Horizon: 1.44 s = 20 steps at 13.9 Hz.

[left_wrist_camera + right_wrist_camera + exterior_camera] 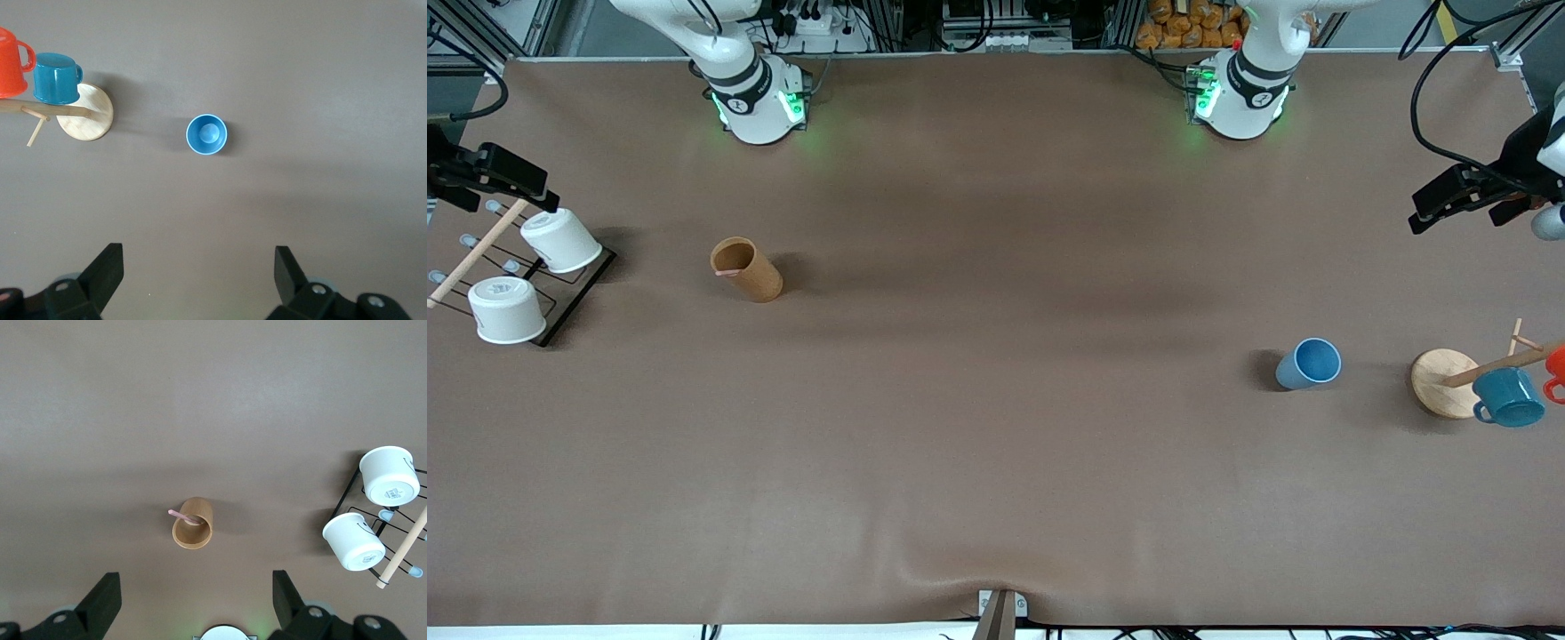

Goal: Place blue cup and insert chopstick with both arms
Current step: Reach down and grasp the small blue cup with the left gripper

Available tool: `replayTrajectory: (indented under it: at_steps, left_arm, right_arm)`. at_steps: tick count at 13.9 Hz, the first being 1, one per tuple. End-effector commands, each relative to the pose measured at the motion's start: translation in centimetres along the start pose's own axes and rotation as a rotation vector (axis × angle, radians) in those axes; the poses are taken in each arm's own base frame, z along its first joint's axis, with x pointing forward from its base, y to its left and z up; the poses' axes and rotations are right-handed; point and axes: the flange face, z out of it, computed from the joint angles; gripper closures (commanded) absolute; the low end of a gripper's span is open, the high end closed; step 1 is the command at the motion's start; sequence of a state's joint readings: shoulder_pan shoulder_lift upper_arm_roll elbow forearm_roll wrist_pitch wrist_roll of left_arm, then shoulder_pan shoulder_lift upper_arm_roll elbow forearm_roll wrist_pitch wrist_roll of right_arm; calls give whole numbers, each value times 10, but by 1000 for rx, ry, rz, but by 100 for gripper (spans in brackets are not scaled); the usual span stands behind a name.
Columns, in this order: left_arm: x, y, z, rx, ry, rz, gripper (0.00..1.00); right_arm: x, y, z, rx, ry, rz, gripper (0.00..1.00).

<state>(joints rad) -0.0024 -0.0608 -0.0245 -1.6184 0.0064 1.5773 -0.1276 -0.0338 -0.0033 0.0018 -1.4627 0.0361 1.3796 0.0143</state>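
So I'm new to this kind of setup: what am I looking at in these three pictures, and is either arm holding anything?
Two white robot arms stand at a brown table. The big picture looks down from across the table; the other two come from cameras on each arm's wrist.

The left gripper hangs open high over the blue cup, which stands upright beside a wooden mug tree carrying a teal mug and an orange one.

The right gripper hangs open over the other end, where a brown cylinder holder stands with the pink chopstick in it. Beside that is a black wire rack with two white cups upside down on it.

Neither gripper holds anything.
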Motion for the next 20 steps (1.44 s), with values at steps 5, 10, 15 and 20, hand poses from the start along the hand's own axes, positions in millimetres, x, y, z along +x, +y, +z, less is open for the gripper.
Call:
replayTrajectory:
  at_steps: [5,10,15,20]
  left_arm:
    - [16,-14,25,0,-63,-3,0]
    - [60,-30,130,0,-71,-37,0]
    - [62,-43,244,-7,8,-57,0]
    - [68,-46,304,-7,-33,-25,1]
  right_arm:
    - [0,-5,-4,1,0,10,0]
    - [0,-5,-4,1,0,8,0]
    - [0,-6,-4,3,0,8,0]
    - [2,-16,-1,4,-6,-11,0]
